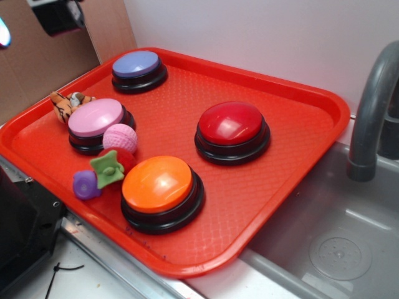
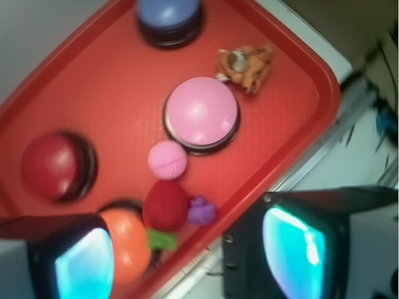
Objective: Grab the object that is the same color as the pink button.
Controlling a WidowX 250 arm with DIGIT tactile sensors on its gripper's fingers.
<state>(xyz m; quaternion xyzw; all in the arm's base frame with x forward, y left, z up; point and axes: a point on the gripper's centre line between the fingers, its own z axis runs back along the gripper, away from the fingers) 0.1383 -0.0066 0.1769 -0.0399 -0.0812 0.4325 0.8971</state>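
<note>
The small pink ribbed ball (image 1: 120,137) lies on the red tray (image 1: 293,112), touching the near right side of the pink button (image 1: 96,118). In the wrist view the ball (image 2: 167,159) sits just below the pink button (image 2: 201,113). My gripper (image 2: 190,261) is high above the tray's near-left edge, open and empty, with its two fingers (image 2: 84,265) spread wide apart. In the exterior view only a dark part of the gripper (image 1: 57,15) shows at the top left, far above the ball.
On the tray are a lavender-blue button (image 1: 136,65), a red button (image 1: 230,123), an orange button (image 1: 157,184), a green-topped red toy (image 1: 112,165), a small purple toy (image 1: 85,184) and a tiger toy (image 1: 67,103). A grey sink (image 1: 324,243) and faucet (image 1: 371,112) are at the right.
</note>
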